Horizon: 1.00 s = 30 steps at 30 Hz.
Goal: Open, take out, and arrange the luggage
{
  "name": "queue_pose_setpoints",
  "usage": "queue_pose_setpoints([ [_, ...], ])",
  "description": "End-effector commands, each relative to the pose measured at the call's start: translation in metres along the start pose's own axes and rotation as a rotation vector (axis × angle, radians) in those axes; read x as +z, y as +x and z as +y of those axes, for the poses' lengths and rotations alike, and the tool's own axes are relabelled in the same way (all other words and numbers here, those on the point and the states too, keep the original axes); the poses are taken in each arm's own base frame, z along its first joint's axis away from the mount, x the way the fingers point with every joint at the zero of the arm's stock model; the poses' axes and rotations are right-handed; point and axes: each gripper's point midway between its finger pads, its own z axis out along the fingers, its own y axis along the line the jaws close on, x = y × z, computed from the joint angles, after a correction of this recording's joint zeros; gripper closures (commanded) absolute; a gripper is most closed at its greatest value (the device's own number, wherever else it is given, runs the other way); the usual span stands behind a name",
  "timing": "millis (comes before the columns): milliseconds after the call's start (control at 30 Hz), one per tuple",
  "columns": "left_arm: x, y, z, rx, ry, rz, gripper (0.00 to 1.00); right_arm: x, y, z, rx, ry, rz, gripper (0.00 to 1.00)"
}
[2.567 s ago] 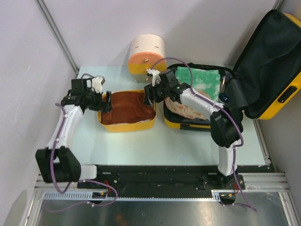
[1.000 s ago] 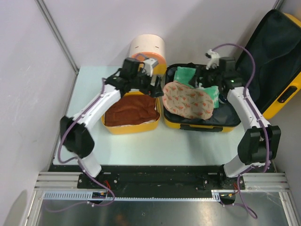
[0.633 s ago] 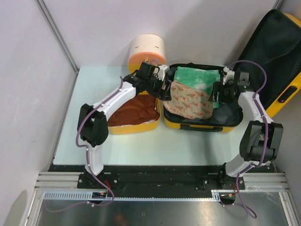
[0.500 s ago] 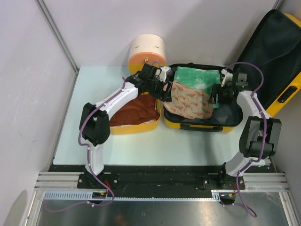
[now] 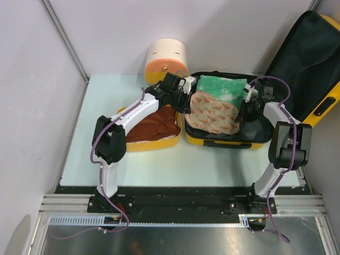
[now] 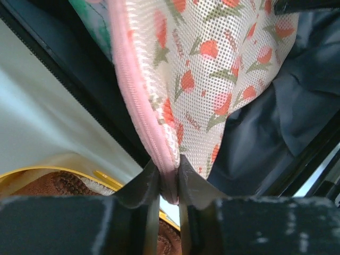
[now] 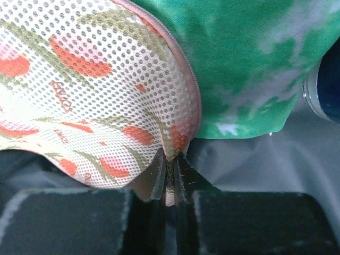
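The luggage (image 5: 227, 142), a yellow hard-shell suitcase, lies open on the table with its dark-lined lid (image 5: 311, 64) standing up at the right. Inside lie a white mesh pouch with a red tulip print (image 5: 212, 114) and a green cloth (image 5: 223, 89). My left gripper (image 5: 185, 102) is shut on the pouch's left end, pinching its pink zipper edge (image 6: 159, 159). My right gripper (image 5: 243, 112) is shut on the pouch's right corner (image 7: 178, 139), next to the green cloth (image 7: 249, 58). In the wrist views both grippers, left (image 6: 169, 180) and right (image 7: 171, 166), clamp the mesh fabric.
A small yellow tub (image 5: 149, 146) holding a brown cloth (image 5: 154, 122) sits left of the suitcase. A cream-and-orange cylinder (image 5: 166, 61) lies at the back. A dark blue object (image 7: 325, 90) lies by the green cloth. Walls close in on the left and behind.
Both grippers have closed on opposite ends of the mesh pouch. The left arm came over from the tub side, and the right gripper drew in to the pouch's right corner.
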Motion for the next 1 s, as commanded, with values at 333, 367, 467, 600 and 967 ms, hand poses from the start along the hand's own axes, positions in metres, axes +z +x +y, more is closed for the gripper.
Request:
queue_pose_setpoints([
  [333,-0.128,-0.044,-0.023,0.029,0.101,-0.230,1.00,-0.101,-0.092,0.108,-0.176,-0.161,-0.391,1.00],
  [367,-0.132,-0.024,0.001,-0.035,0.076,-0.200,1.00,-0.104,-0.094,0.125,-0.201,-0.182,-0.397,1.00],
  [467,-0.164,0.013,0.034,-0.131,0.035,-0.189,1.00,-0.096,-0.089,0.190,-0.290,-0.261,-0.363,1.00],
  [600,-0.199,0.065,0.074,-0.213,-0.104,-0.171,1.00,-0.057,-0.074,0.249,-0.347,-0.311,-0.282,1.00],
  [967,-0.208,0.188,0.148,-0.393,-0.370,0.014,1.00,0.047,-0.049,0.354,-0.516,-0.307,-0.168,1.00],
])
